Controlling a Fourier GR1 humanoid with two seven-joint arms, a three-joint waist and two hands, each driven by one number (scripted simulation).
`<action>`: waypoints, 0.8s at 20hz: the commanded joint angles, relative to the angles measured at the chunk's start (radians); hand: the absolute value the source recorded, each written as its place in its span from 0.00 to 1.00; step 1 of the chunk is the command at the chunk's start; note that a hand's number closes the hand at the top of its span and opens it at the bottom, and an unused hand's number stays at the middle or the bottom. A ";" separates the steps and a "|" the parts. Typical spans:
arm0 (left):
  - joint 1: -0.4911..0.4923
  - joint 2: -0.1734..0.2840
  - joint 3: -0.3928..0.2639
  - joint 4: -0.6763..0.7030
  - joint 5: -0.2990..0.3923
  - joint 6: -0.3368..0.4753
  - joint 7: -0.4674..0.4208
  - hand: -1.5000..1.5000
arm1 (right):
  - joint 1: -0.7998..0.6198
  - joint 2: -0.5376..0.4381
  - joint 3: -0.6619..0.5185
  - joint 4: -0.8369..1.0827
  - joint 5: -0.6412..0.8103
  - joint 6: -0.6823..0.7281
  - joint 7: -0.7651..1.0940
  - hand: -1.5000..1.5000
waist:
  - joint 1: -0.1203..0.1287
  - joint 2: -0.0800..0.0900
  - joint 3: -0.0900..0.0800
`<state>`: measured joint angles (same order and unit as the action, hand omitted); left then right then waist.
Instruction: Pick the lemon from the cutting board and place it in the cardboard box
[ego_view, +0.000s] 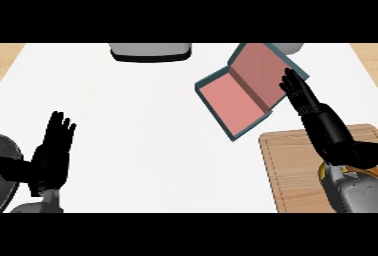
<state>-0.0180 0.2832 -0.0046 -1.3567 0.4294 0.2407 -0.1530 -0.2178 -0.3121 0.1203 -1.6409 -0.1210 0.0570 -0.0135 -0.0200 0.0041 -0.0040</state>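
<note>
I'm seeing the right hand (304, 100) reaching with straight, spread fingers over the near edge of the teal-walled, pink-lined cardboard box (238, 90); left hand (50, 150) is resting open at lower left. I'm not finding the lemon: just a yellow sliver under the right wrist on the light wooden cutting board (295, 172). I'm expecting it small, firm, prone to rolling, so I'm planning to wrap its middle

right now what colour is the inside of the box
Pinkish red inside, with dark teal-grey walls; the box shows best in the head view.
</note>
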 joint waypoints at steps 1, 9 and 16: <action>-0.046 0.024 0.013 -0.019 -0.021 -0.014 0.074 0.50 | 0.108 -0.020 -0.050 -0.118 -0.007 0.015 0.038 0.00 | 0.014 -0.006 0.004; 0.015 0.157 -0.014 -0.118 0.007 -0.106 0.189 0.50 | 0.231 -0.172 -0.527 -0.051 -0.108 -0.109 -0.133 0.00 | -0.052 -0.019 0.009; 0.011 0.175 -0.027 -0.256 0.023 -0.103 0.318 0.50 | 0.550 -0.204 -0.635 -0.240 -0.153 0.161 -0.430 0.00 | -0.010 -0.013 0.005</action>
<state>-0.0075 0.4433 -0.0258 -1.5432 0.4442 0.1348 0.0943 0.1965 -0.4861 -0.4405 -1.7822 -0.2654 0.1357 -0.3545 -0.0384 -0.0086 0.0021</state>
